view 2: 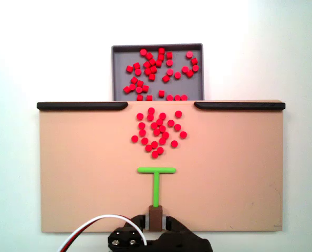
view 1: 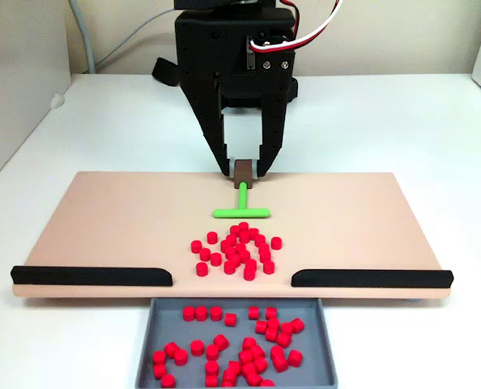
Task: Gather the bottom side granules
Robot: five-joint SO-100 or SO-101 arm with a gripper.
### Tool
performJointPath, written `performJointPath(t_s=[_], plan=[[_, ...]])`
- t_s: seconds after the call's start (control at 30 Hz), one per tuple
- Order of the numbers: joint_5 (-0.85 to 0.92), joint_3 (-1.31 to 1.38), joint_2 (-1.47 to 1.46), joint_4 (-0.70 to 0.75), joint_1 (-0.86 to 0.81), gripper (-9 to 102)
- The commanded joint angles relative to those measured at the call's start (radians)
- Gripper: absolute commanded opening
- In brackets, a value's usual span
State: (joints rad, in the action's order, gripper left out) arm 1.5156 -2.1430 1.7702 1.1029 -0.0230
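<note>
A loose cluster of red granules (view 1: 236,250) (view 2: 157,132) lies on the tan board (view 1: 103,219) (view 2: 72,173), near the gap between two black rails. More red granules (view 1: 240,344) (view 2: 158,68) lie in the grey tray (view 1: 163,324) (view 2: 122,58) beyond that gap. My black gripper (view 1: 243,168) (view 2: 155,219) is shut on the brown handle block of the green T-shaped tool (view 1: 242,212) (view 2: 156,181). The tool's bar rests on the board just behind the cluster, a small gap away from the nearest granules.
Black rails (view 1: 91,275) (view 1: 372,278) (view 2: 82,106) (view 2: 239,106) edge the board on either side of the tray opening. White tabletop (view 1: 419,121) surrounds the board. Red and white wires (view 1: 305,32) (view 2: 93,228) run from the arm.
</note>
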Motion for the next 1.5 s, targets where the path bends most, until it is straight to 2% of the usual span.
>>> performJointPath(t_s=[0.0, 1.0, 1.3, 1.47], plan=[[0.006, 0.020, -0.014, -0.005, -0.009, 0], [-0.008, 0.187, -0.183, -0.005, -0.012, 0], [-0.044, 0.187, -0.127, 0.009, 0.002, 0], [-0.080, 0.213, -0.057, 0.077, 0.017, 0]])
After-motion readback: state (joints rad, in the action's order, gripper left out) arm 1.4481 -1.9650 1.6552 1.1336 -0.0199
